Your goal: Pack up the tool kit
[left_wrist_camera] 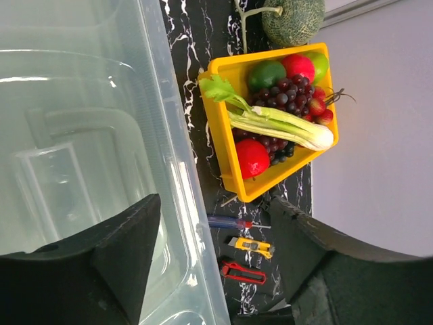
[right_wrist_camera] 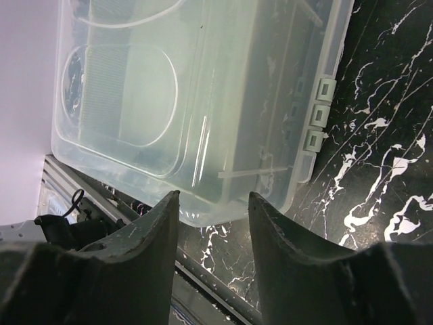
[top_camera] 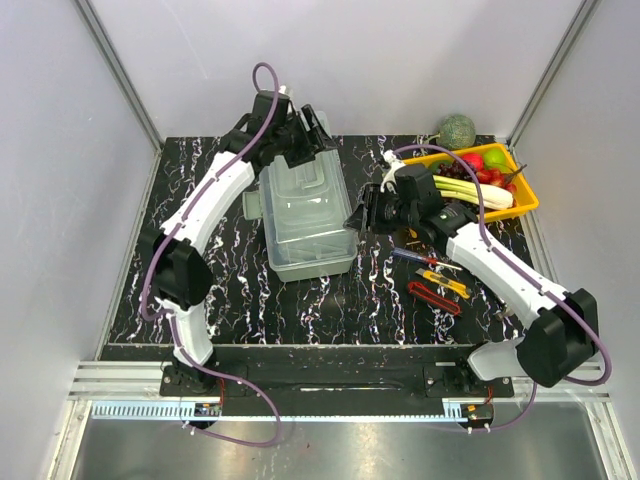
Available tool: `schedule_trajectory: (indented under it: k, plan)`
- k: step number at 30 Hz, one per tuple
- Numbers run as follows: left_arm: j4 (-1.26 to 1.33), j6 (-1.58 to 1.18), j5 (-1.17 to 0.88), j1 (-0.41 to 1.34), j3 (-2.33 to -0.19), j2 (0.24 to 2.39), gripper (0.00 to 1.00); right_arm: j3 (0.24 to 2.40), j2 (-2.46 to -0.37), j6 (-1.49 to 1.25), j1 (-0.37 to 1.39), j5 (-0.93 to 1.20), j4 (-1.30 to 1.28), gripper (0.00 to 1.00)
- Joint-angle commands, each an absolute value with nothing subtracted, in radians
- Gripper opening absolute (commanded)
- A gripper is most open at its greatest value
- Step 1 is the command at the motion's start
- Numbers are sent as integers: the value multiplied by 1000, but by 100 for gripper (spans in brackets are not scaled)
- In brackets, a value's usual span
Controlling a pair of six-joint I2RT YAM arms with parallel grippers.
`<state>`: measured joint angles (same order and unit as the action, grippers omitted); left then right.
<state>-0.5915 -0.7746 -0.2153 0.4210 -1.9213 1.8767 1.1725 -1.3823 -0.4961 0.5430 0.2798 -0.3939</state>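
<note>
1. The black worktop (top_camera: pixel 240 300) has white streaks.
2. The big pale toolbox (top_camera: pixel 305 215) sits in the middle of it, with its see-through lid on top.
3. The yellow tray (left_wrist_camera: pixel 223 142) of fruit sits at the far right.
4. The left fingers (left_wrist_camera: pixel 128 257) are spread apart over the toolbox's far edge, not pinching it.
5. The right fingers (right_wrist_camera: pixel 145 250) are spread apart too, holding nothing, beside the toolbox.
6. The screwdriver (left_wrist_camera: pixel 226 222), yellow knife (left_wrist_camera: pixel 250 246) and red knife (left_wrist_camera: pixel 242 273) lie on the worktop near the tray.
</note>
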Motion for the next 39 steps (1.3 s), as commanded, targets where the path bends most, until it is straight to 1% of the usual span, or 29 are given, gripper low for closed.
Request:
schedule_trajectory:
  k: [1,5,7,12,19,23,27,29,34,36,39]
  plan:
    - [-699,-758,-94,433,-2019,1930,68,1118,-1370,-434,551,172,-537,50]
    - [-742,-779,-5,440,-2016,1940,61,1108,-1364,-433,551,163,-535,50]
    - [-741,-785,26,442,-2005,1944,61,1100,-1365,-433,551,163,-531,50]
    - [-712,-793,-63,442,-2014,1989,61,1094,-1365,-426,551,164,-528,50]
    - [-712,-796,-72,440,-2046,2022,61,1088,-1376,-419,551,170,-519,52]
    - [-686,-789,-176,437,-2062,2042,62,1088,-1379,-423,551,157,-517,52]
    - [-577,-819,-332,425,-2004,2023,62,1094,-1381,-426,551,149,-517,53]
    - [-471,-857,-395,416,-1926,1988,62,1097,-1378,-428,551,149,-517,54]
    - [-108,-978,-553,385,-1708,1888,61,1114,-1377,-430,551,141,-523,54]
    - [36,-997,-598,380,-1665,1868,61,1123,-1381,-428,549,133,-531,54]
    - [115,-996,-633,380,-1645,1853,61,1143,-1385,-429,551,129,-535,54]
